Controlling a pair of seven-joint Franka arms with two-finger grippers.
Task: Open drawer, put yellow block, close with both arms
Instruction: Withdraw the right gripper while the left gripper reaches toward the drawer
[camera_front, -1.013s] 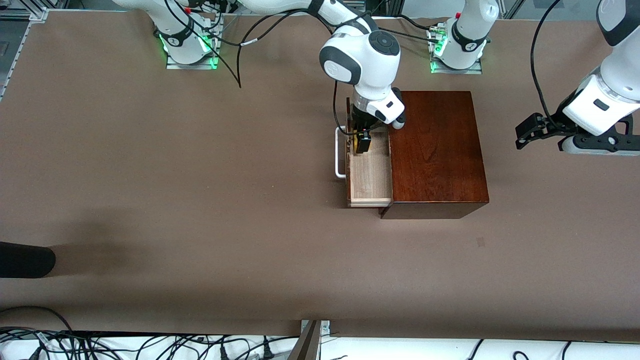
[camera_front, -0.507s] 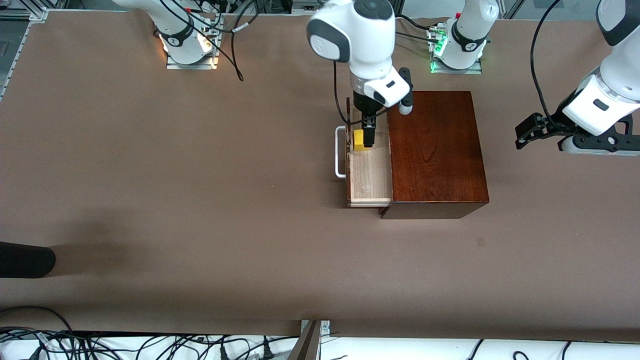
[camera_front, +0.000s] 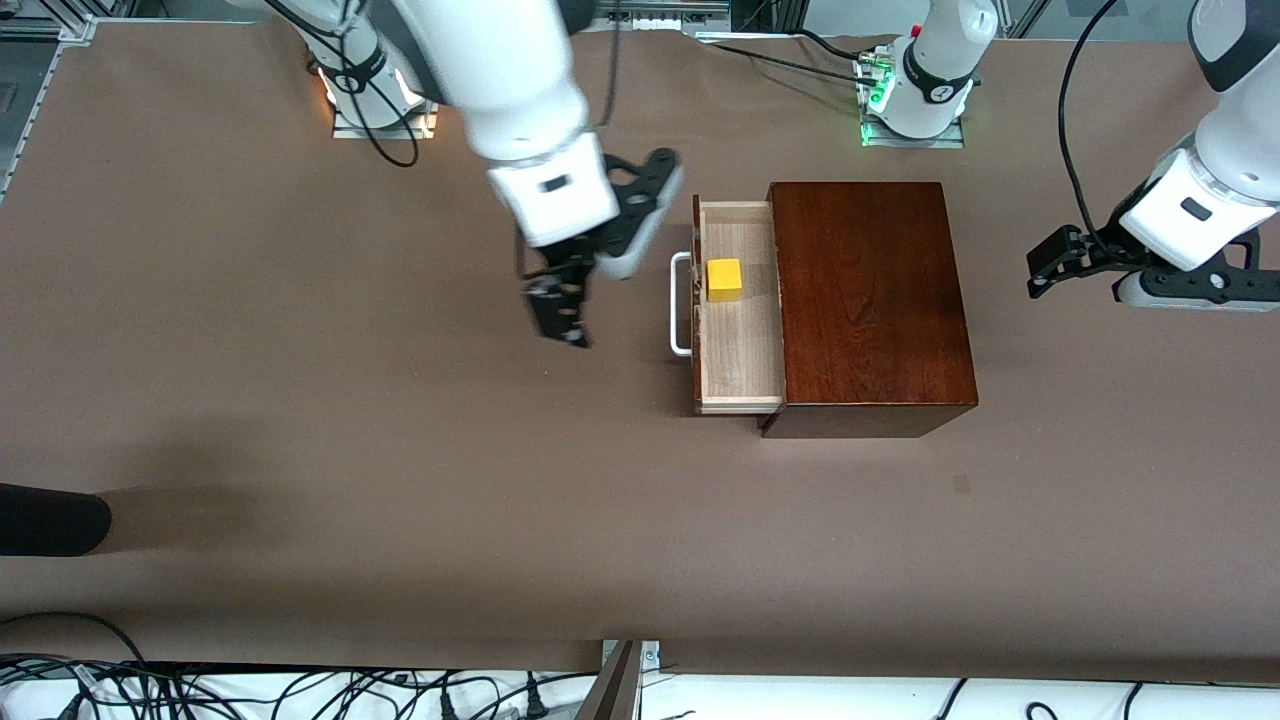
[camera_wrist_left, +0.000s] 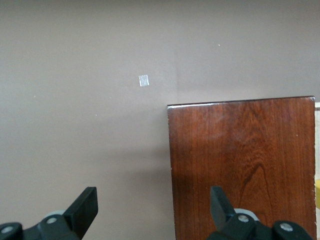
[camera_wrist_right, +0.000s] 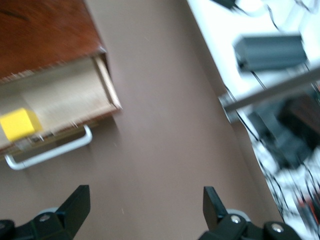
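Note:
The drawer (camera_front: 740, 340) of the dark mahogany box (camera_front: 870, 300) stands pulled out toward the right arm's end of the table, its white bar handle (camera_front: 680, 305) in front. The yellow block (camera_front: 724, 279) lies in the drawer; it also shows in the right wrist view (camera_wrist_right: 19, 124). My right gripper (camera_front: 560, 315) is open and empty, up over the bare table in front of the handle. My left gripper (camera_front: 1045, 265) is open and empty, waiting beside the box toward the left arm's end; its wrist view shows the box top (camera_wrist_left: 245, 165).
A small pale mark (camera_front: 961, 484) lies on the brown table nearer the camera than the box. A dark object (camera_front: 50, 520) juts in at the right arm's end. Cables (camera_front: 300, 690) run along the table's near edge.
My right gripper let go of the yellow block, left it in the drawer, rose and swung away over the table in front of the handle. The left arm has barely moved.

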